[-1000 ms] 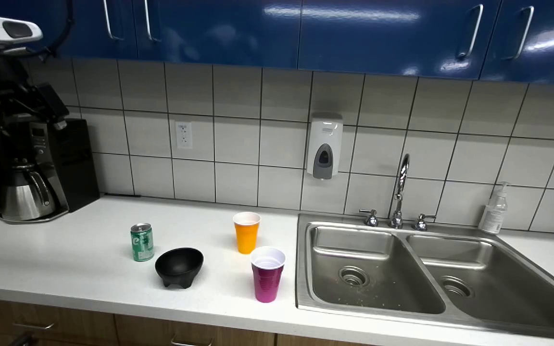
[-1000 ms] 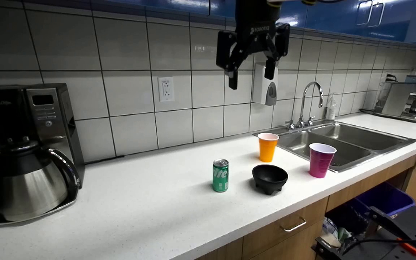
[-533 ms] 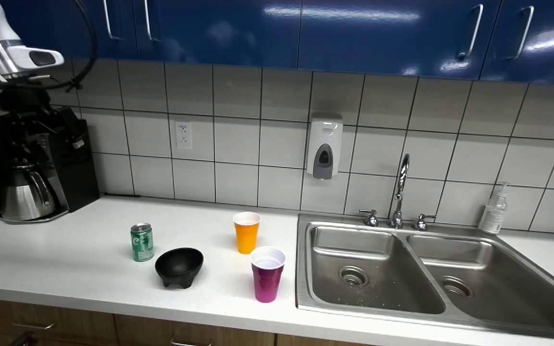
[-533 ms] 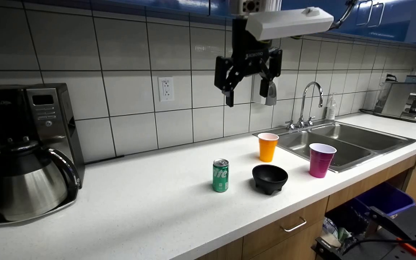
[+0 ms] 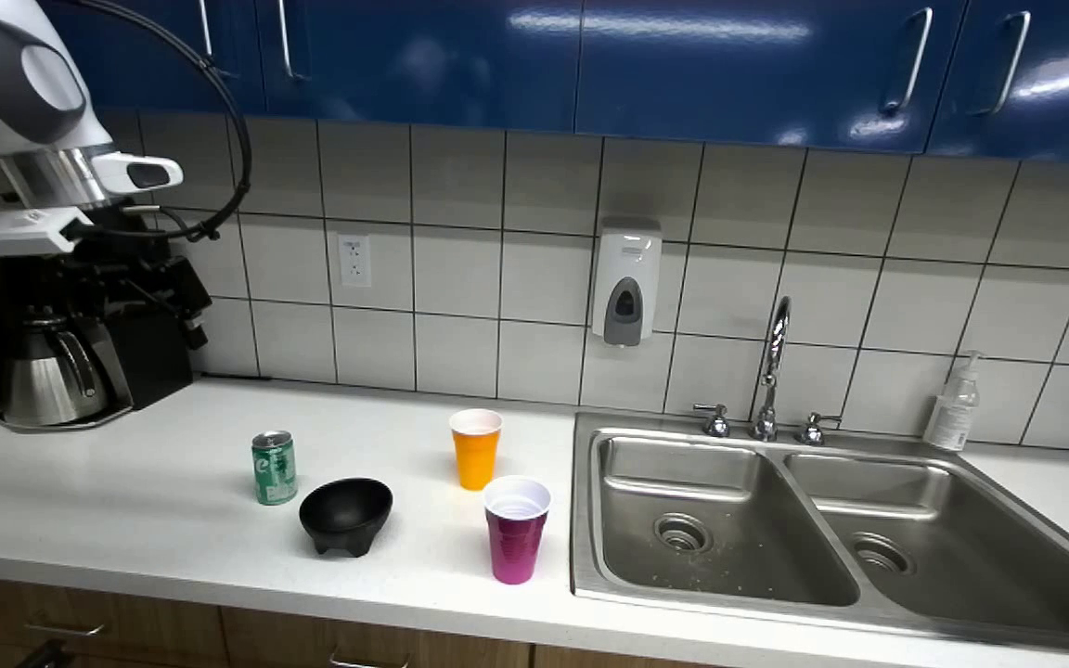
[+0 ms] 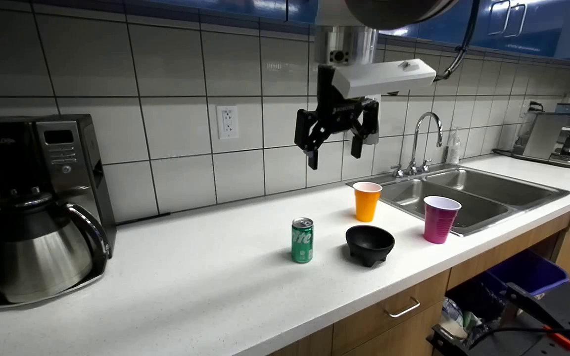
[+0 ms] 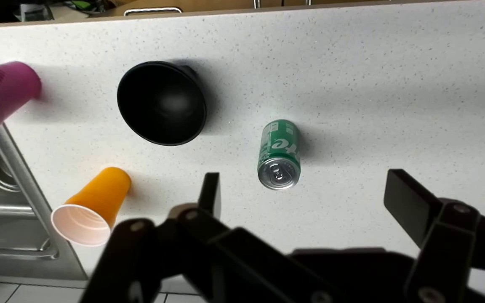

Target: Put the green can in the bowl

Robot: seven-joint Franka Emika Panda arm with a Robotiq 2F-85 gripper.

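The green can [image 5: 274, 468] stands upright on the white counter, also in an exterior view [image 6: 302, 242] and in the wrist view [image 7: 280, 145]. The black bowl [image 5: 346, 520] sits beside it, apart, and shows in an exterior view [image 6: 370, 244] and the wrist view [image 7: 162, 103]. The bowl's inside looks empty. My gripper [image 6: 335, 154] is open and empty, well above the counter. In the wrist view the gripper [image 7: 303, 183] has its fingers wide apart, with the can's silvery top between them and ahead, not touching. In an exterior view the fingertips are hard to make out against the coffee maker.
An orange cup [image 6: 367, 202] stands behind the bowl, and a purple cup [image 6: 441, 220] stands near the sink [image 6: 493, 225]. A coffee maker [image 6: 47, 207] stands at the counter's far end. A tiled wall [image 6: 285, 168] runs behind. Blue cabinets [image 5: 423, 56] hang above.
My open gripper has come down steadily from higher up toward the counter, and the arm has moved further into both exterior views. The can, bowl and cups have not moved.
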